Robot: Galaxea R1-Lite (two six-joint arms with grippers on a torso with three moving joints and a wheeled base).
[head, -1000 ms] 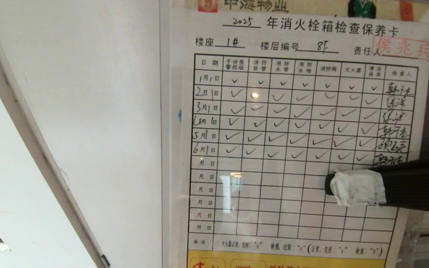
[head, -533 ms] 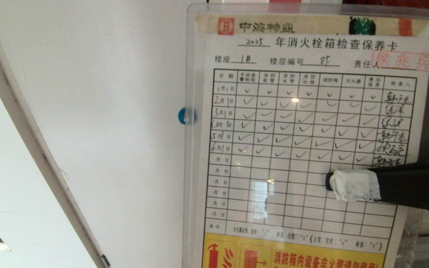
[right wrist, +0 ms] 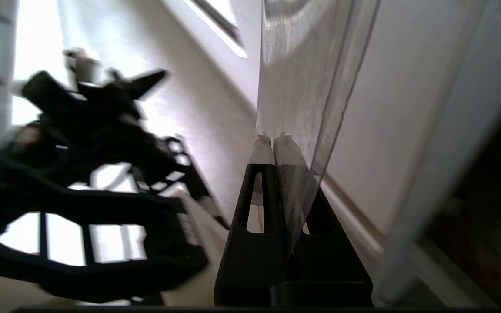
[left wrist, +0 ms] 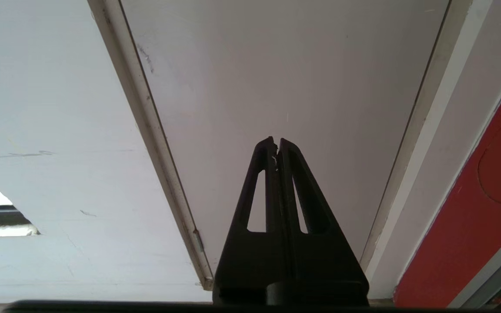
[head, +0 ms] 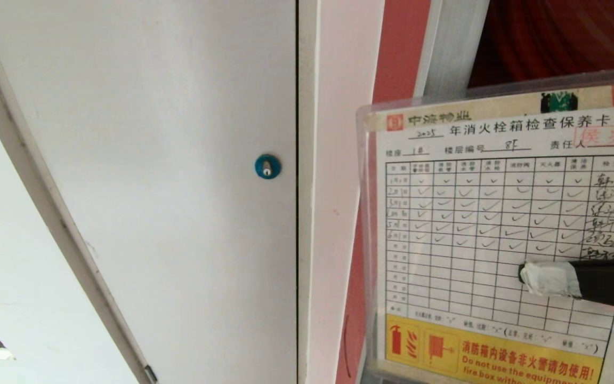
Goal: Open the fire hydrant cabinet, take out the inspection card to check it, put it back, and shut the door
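Left of the blue round lock (head: 267,166), a pale wall runs behind a slanted grey frame strip (head: 46,202). The lock itself sits on a white-grey panel (head: 179,160), near that panel's right edge. Right of the lock comes a white upright post (head: 333,186), then a red strip outside the fire hydrant cabinet (head: 400,48) w/ a silver frame bar (head: 453,45) and dark red interior beyond.

Further right of the lock & lower, the inspection card (head: 477,224) is held up facing the head cam, in a clear plastic sleeve. It's a printed grid w/ tick marks in the upper rows, blank rows under them, and a yellow warning strip along the bottom. Card overlaps the red strip; its right edge runs out of frame.

The right gripper (head: 524,274) comes in from the far right, clenched on the card at the lower right part of the grid. Its white-taped fingertip (head: 549,278) lies on the card's front; the right wrist view shows both taped tips pinching the sleeve edge-on.

The left gripper (left wrist: 276,143), seen only in the wrist views, hangs idle w/ fingers pressed together, holding nothing, pointed at the white-grey panel.
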